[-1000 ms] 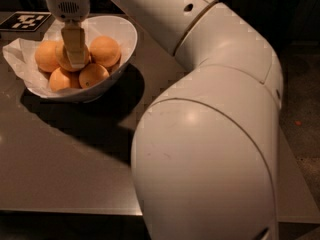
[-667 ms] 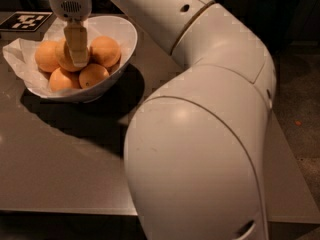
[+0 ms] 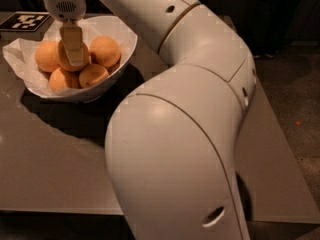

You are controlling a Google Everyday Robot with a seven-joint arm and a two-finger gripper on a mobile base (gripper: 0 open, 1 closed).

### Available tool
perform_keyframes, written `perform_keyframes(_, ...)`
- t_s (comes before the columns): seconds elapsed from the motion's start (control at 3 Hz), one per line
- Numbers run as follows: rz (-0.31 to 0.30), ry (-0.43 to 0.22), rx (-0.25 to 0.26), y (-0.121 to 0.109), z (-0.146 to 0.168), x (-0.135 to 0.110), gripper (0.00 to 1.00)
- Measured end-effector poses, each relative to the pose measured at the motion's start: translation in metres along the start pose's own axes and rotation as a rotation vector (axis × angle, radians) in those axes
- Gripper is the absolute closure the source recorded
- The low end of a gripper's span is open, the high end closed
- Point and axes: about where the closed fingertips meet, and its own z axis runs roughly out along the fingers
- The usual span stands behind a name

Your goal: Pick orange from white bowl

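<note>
My pale parallel-jaw gripper (image 3: 73, 50) sits on the round yellow-orange orange (image 3: 63, 59) mid-heap in the glossy white bowl (image 3: 128, 40), far left. Closed or not, I cannot tell. Grasping step, I judge; next comes a straight lift.

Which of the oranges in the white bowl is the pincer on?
The centre orange, ringed by the other four; the pincer sits over its front, inside the white bowl.
</note>
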Motion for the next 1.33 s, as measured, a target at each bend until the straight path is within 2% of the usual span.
perform_keyframes(1.0, -0.012, -0.047, -0.055, -0.003, 0.023, -0.002, 0.24)
perform_keyframes(1.33, -0.012, -0.048, -0.056, -0.003, 0.023, -0.002, 0.42)
